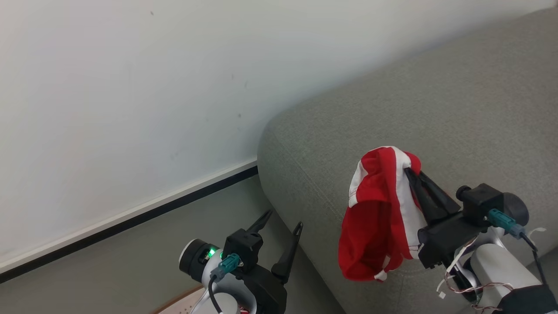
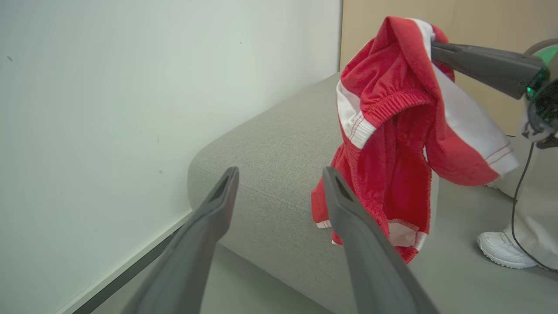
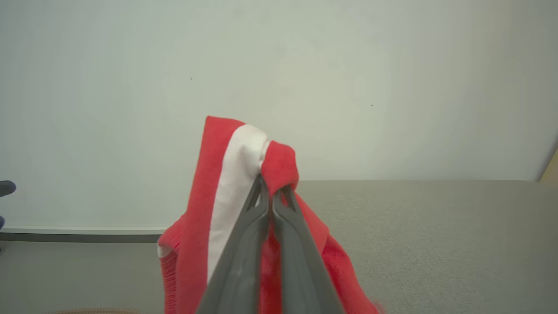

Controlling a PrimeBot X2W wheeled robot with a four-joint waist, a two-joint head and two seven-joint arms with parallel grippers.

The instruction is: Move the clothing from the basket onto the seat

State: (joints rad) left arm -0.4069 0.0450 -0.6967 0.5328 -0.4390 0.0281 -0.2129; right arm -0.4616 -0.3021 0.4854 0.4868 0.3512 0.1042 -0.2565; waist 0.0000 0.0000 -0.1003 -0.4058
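Observation:
A red piece of clothing (image 1: 375,218) with white panels hangs bunched from my right gripper (image 1: 408,171), which is shut on its upper fold. It dangles over the near edge of the grey seat (image 1: 457,113). I cannot tell whether its hem touches the fabric. In the right wrist view the shut right gripper (image 3: 270,188) pinches the clothing (image 3: 218,187) in front of the seat (image 3: 436,226). My left gripper (image 1: 282,220) is open with nothing between its fingers, low beside the seat's corner. A sliver of the basket rim (image 1: 174,302) shows beneath it. The left wrist view shows the left gripper (image 2: 281,174), clothing (image 2: 392,144) and seat (image 2: 279,144).
A pale wall (image 1: 130,87) with a dark skirting strip (image 1: 130,222) runs close along the seat's left end. Grey floor lies between wall and seat. A person's white shoe (image 2: 501,248) and pale trouser leg stand on the floor beyond the hanging garment.

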